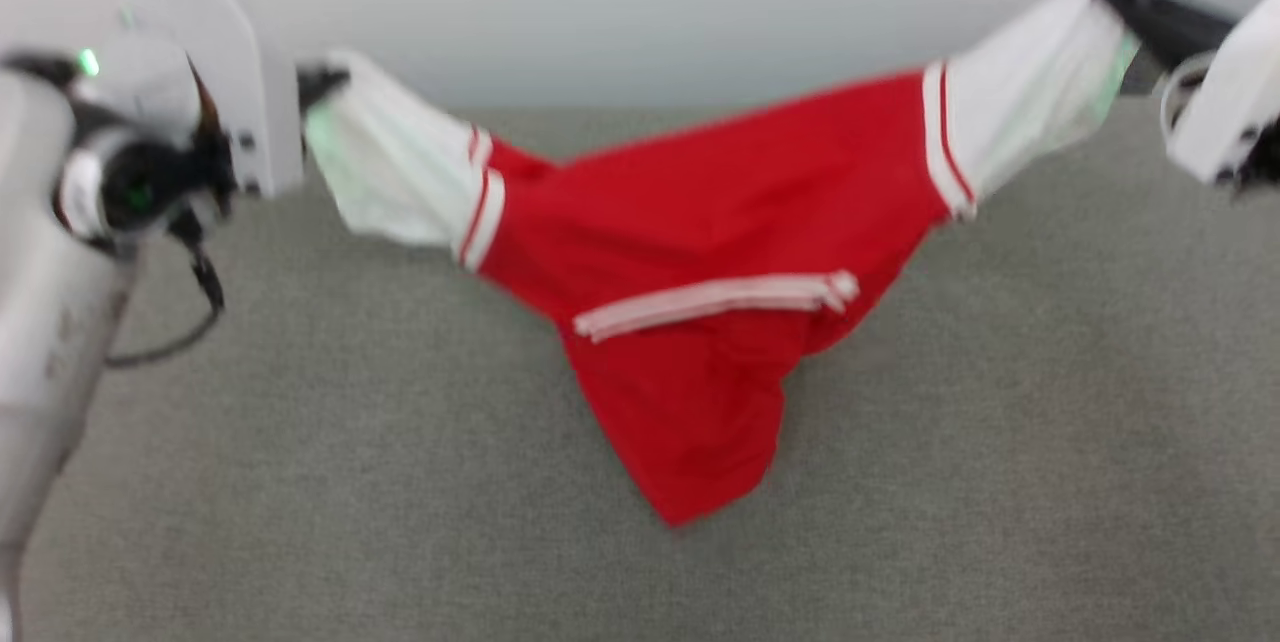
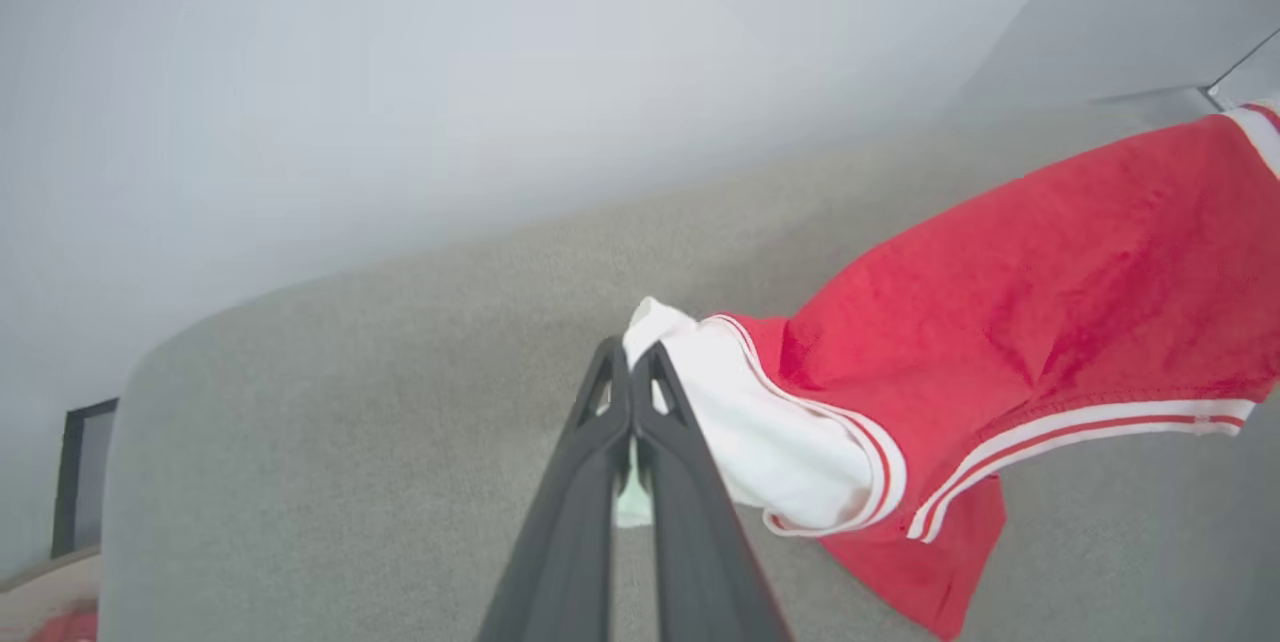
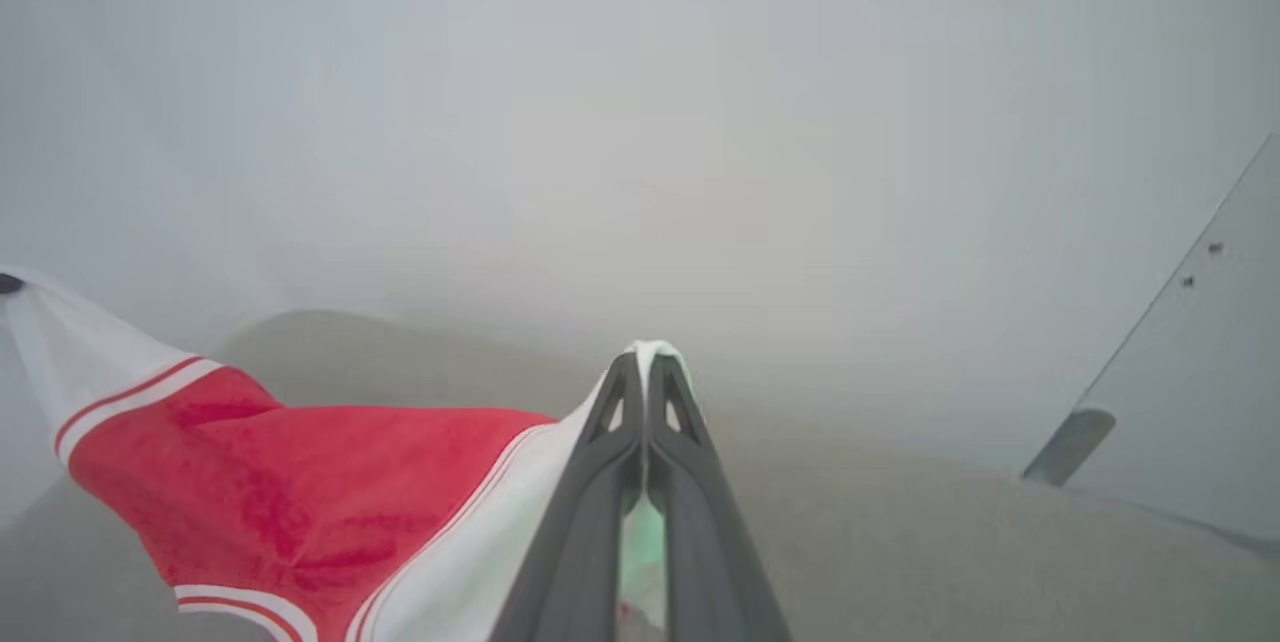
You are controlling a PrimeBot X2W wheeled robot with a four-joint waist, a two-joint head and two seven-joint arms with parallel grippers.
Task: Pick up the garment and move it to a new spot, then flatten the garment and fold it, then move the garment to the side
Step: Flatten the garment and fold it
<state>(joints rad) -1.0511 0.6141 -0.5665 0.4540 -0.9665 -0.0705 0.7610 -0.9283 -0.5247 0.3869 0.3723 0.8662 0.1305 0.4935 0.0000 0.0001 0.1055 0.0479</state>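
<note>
L gripper (image 2: 632,354): fingers pressed tight together, pinching the white left sleeve end (image 2: 770,422). A bit of white cloth pokes out past the tips, and a pale strip shows in the slit lower down. In head view it sits at upper left, dark tips at the edge of the sleeve.

R gripper (image 3: 645,367): same deal. Fingers are closed flat against each other w/ the white right sleeve end (image 3: 490,552) pinched between them, and cloth peeks over the tips. Head view has it at upper right, higher than the L one.

Garment (image 1: 700,252): red top, strung between both grippers. Sleeves are pulled out to either side and the body sags in a V in the middle. The white striped hem band (image 1: 715,302) runs across the front, approx mid-body, slightly tilted. The lowest red point hangs down toward the grey fabric surface (image 1: 1000,442). Can't tell if it touches, as head view is blurred. The rest of the red body is clear of the surface. Pale wall (image 1: 650,2) behind.
</note>
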